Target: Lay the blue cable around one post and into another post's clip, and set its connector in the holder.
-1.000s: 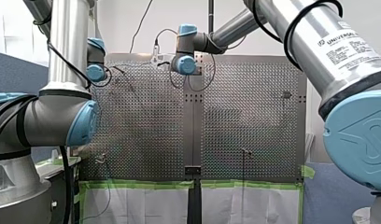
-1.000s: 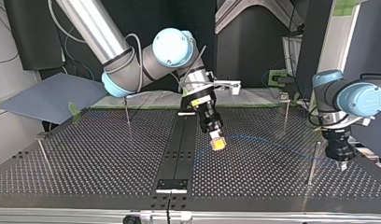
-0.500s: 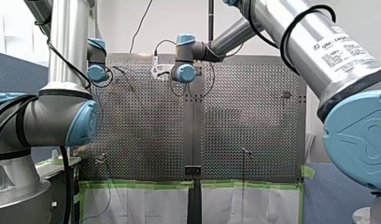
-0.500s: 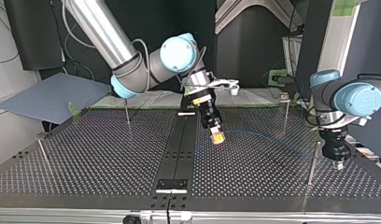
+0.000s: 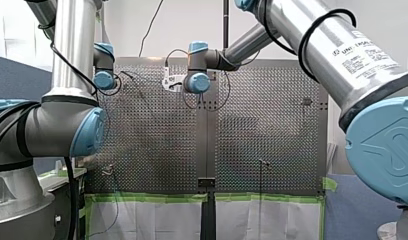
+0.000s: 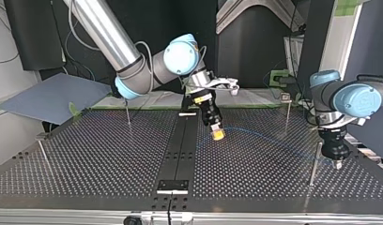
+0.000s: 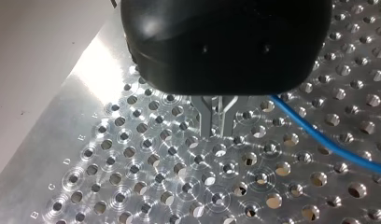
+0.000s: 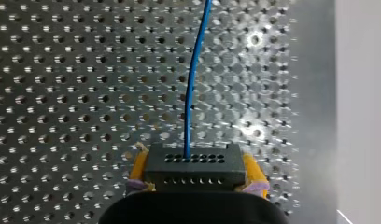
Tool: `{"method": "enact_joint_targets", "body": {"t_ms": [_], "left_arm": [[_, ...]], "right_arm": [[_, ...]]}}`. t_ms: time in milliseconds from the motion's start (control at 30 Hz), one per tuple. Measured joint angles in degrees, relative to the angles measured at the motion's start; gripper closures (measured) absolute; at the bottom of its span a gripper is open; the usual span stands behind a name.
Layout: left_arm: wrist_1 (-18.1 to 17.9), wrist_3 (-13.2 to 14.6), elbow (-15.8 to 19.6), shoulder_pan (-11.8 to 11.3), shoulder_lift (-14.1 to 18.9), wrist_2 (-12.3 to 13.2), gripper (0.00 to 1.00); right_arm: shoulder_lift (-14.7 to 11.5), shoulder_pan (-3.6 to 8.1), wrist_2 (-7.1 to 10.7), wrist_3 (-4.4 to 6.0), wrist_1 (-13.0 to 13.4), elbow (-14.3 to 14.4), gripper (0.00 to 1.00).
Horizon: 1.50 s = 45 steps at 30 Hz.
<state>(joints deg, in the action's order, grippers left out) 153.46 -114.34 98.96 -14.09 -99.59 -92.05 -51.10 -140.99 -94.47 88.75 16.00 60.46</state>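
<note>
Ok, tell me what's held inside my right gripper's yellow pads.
A dark connector, its face dotted with small holes, sits clamped between the right gripper's yellow pads. The blue cable leaves that face. The gripper's body covers the connector's rear.

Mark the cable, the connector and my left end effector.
cable (image 8: 194, 70): right wrist view, its straight run.
connector (image 8: 194, 170): right wrist view, its holed face.
left end effector (image 7: 216, 133): left wrist view, between its fingertips.
</note>
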Motion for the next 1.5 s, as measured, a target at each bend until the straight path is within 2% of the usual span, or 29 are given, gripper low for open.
{"method": "enact_joint_targets", "body": {"t_ms": [300, 867, 1500], "left_arm": [[-0.1, 0.1, 0.4, 0.1, 0.0, 0.0, 0.87], [-1.1, 0.6, 2.9, 1.9, 0.0, -0.6, 0.87], [-1.2, 0.3, 3.2, 3.3, 0.0, -1.4, 0.87]], "right_arm": [[2.0, -0.31, -0.47, -0.94, -1.9, 0.1, 1.0], [2.5, -0.38, -0.81, -1.02, -1.9, 0.2, 1.0], [2.6, -0.38, -0.81, -1.02, -1.8, 0.2, 1.0]]}}
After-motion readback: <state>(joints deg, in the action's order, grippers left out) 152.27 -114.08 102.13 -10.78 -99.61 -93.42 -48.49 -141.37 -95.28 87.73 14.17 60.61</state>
